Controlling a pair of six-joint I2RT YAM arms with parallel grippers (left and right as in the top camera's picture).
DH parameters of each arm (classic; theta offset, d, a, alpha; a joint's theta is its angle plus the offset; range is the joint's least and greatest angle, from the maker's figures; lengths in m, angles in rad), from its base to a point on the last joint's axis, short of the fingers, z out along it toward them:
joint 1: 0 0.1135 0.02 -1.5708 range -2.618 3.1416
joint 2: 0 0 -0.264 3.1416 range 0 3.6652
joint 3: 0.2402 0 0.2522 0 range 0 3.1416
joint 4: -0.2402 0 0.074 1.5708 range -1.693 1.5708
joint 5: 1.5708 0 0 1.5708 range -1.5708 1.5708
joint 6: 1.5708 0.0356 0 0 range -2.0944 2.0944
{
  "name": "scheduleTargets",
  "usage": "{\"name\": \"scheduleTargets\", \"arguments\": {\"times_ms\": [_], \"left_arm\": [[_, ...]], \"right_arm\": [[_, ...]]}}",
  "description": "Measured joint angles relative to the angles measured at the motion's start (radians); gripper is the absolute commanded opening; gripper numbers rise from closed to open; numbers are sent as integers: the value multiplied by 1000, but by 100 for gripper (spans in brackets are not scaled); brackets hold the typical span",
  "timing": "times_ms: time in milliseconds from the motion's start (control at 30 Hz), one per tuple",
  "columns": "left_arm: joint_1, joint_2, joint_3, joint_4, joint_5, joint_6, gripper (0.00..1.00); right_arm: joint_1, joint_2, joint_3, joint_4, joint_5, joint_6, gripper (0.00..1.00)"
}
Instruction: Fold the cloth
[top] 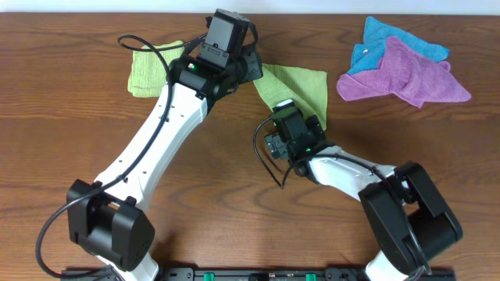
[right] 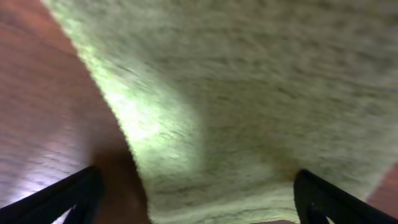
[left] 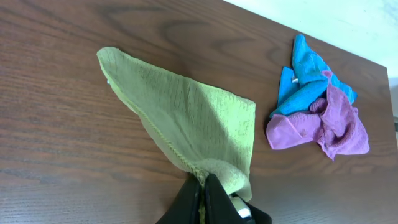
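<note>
The light yellow-green cloth [top: 301, 84] lies partly lifted at the back middle of the table, stretched into a triangle in the left wrist view [left: 193, 118]. My left gripper [top: 248, 65] is shut on one corner of it, and the cloth's edge is pinched between the fingers [left: 202, 190]. My right gripper [top: 284, 109] is open at the cloth's near edge. In the right wrist view the cloth [right: 249, 93] fills the frame, with the two fingers spread wide on either side of it [right: 199, 205].
Part of the same yellow-green cloth [top: 152, 70] lies at the back left, partly under my left arm. A blue cloth [top: 383, 39] and a purple cloth [top: 410, 74] lie crumpled together at the back right, also in the left wrist view [left: 323, 118].
</note>
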Motion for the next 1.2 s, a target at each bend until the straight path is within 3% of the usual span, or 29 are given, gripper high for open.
{"name": "scheduleTargets", "arguments": {"times_ms": [33,200,267,433,533,600,633,667,700,767,833,900,1033,1067,1200], "left_arm": [[0,0,0,1,0,0,6],[0,0,0,11,0,0,6],[0,0,0,15,0,0,6],[0,0,0,16,0,0,6],[0,0,0,17,0,0,6],[0,0,0,17,0,0,6],[0,0,0,17,0,-1,6],[0,0,0,18,0,0,6],[0,0,0,18,0,-1,6],[0,0,0,18,0,-1,6],[0,0,0,19,0,-1,6],[0,0,0,19,0,-1,6],[0,0,0,19,0,-1,6],[0,0,0,19,0,-1,6],[0,0,0,19,0,-1,6]], "right_arm": [[0,0,2,-11,15,0,77],[0,0,8,-59,71,12,73],[0,0,13,-89,87,21,59],[5,0,21,-151,113,76,55],[7,-1,24,-178,121,98,39],[12,-1,23,-188,123,111,16],[13,-1,23,-194,120,111,20],[16,2,18,-195,125,117,35],[16,2,17,-196,129,127,36],[16,1,17,-193,141,129,24],[17,2,16,-188,141,133,23],[18,3,14,-176,137,134,30],[18,8,11,-136,135,134,32],[18,10,11,-123,132,134,30],[18,16,8,-94,117,132,1]]}}
